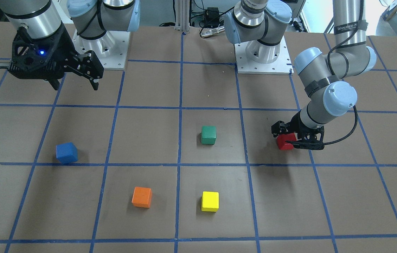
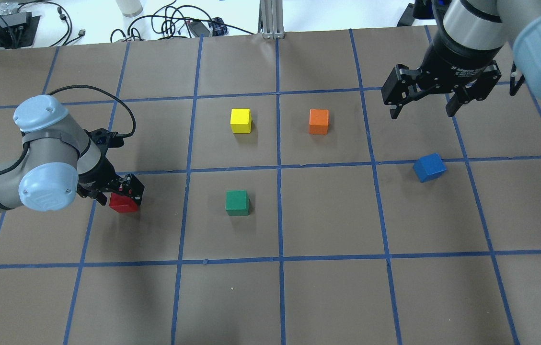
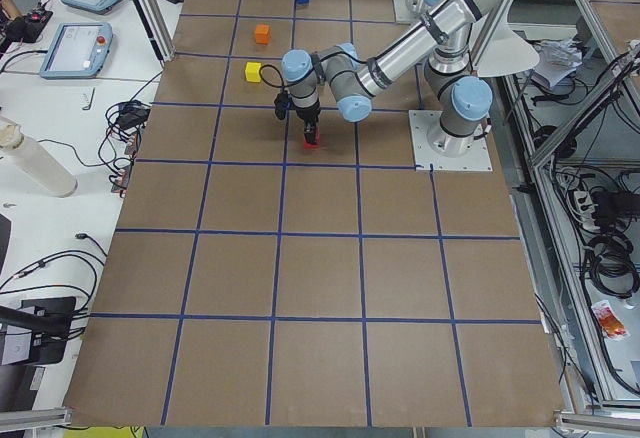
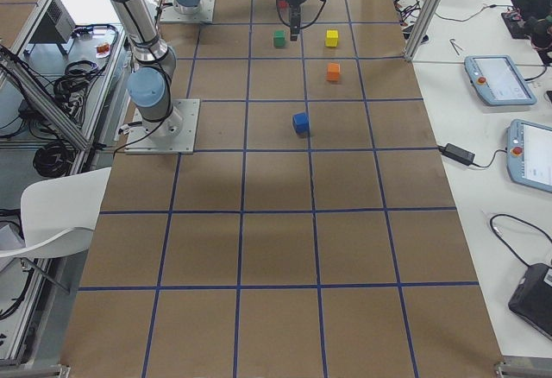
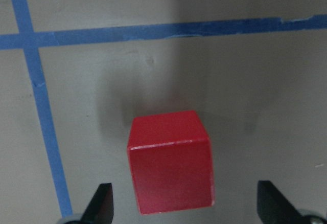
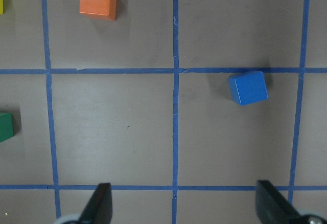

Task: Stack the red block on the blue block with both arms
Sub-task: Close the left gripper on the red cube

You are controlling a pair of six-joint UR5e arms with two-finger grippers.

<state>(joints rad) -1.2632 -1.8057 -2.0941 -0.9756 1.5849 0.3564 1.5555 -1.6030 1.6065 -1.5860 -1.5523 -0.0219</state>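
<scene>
The red block (image 1: 284,142) sits on the brown table on my left side; it also shows in the overhead view (image 2: 123,203) and the left wrist view (image 5: 171,170). My left gripper (image 2: 121,191) is low over it and open, with one finger on each side and a gap to the block on both sides. The blue block (image 2: 429,167) sits turned slightly on my right side and shows in the front view (image 1: 66,153) and the right wrist view (image 6: 248,87). My right gripper (image 2: 421,108) hangs open and empty, high above the table, to one side of the blue block.
A green block (image 2: 237,202) sits mid-table between the two task blocks. A yellow block (image 2: 241,120) and an orange block (image 2: 318,121) sit farther out. The arm bases (image 1: 263,56) stand at the robot's edge. Blue tape lines grid the table.
</scene>
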